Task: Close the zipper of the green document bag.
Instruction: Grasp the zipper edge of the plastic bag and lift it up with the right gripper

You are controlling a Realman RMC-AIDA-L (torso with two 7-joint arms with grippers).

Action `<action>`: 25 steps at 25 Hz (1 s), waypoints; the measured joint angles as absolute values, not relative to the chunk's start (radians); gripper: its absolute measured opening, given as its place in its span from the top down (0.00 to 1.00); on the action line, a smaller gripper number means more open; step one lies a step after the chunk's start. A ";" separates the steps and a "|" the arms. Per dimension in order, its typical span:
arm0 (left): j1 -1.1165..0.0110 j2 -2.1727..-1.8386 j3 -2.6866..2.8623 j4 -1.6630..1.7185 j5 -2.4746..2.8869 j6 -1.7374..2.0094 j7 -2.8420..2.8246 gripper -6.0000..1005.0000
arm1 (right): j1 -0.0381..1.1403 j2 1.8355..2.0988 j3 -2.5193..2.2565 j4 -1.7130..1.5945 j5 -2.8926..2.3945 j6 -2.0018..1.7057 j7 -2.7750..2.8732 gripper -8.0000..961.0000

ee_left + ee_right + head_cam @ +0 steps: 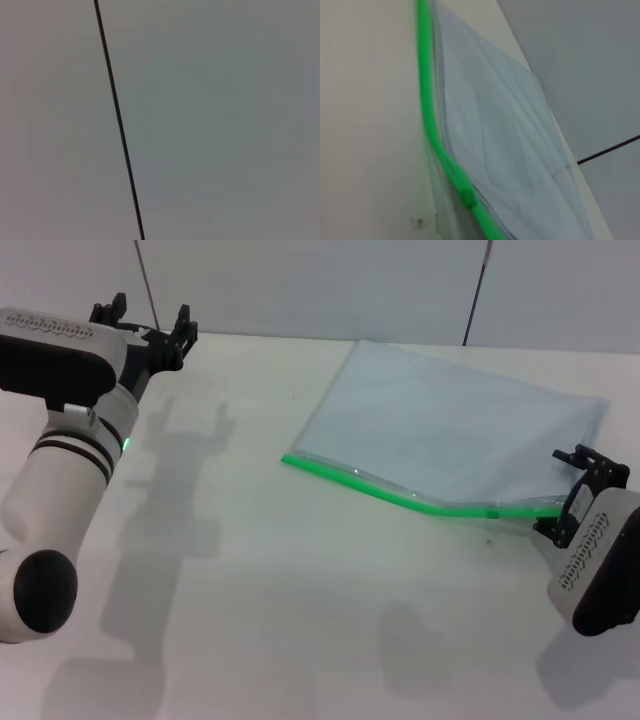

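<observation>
While parked high over the table's far left corner, left claw [150, 325] hangs with fingers spread and nothing between them, well apart from the work; wrist view there shows only wall and a dark seam. Right claw [585, 490] sits at the table's right edge, at the right-hand end of the green document bag [450, 430], open at that corner, which lifts slightly off the table; the fingers are well parted, not gripping the plastic. Lies flat otherwise, toward the far right part of the table, long axis slanting from near the table's middle out to the right edge. Zipper [400, 498] runs along the bag's near long edge as a bright green strip, ending at the right claw. Small green slider [467, 196] shows close to that end in the right wrist view, with the strip stretching away from it. Judged from this: closing means dragging the slider leftward along the strip, away from the right claw, clearly the nearer arm.
</observation>
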State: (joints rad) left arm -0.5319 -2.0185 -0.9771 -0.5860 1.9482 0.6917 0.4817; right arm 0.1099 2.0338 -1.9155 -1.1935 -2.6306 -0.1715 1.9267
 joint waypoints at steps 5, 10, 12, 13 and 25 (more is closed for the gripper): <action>-0.531 -2.017 -0.977 -0.586 1.948 0.686 0.482 0.20 | 0.106 2.034 -1.915 -1.203 -2.647 -0.175 1.925 0.27; -0.532 -2.017 -0.977 -0.586 1.948 0.683 0.482 0.20 | 0.108 2.035 -1.916 -1.202 -2.690 -0.176 1.928 0.31; -0.532 -2.017 -0.977 -0.586 1.948 0.683 0.482 0.20 | 0.112 2.035 -1.918 -1.199 -2.694 -0.177 1.928 0.32; -0.532 -2.018 -0.977 -0.586 1.948 0.683 0.482 0.20 | 0.112 2.036 -1.920 -1.198 -2.695 -0.177 1.928 0.33; -0.532 -2.018 -0.977 -0.592 1.948 0.682 0.482 0.21 | 0.124 2.035 -1.934 -1.214 -2.688 -0.229 1.931 0.58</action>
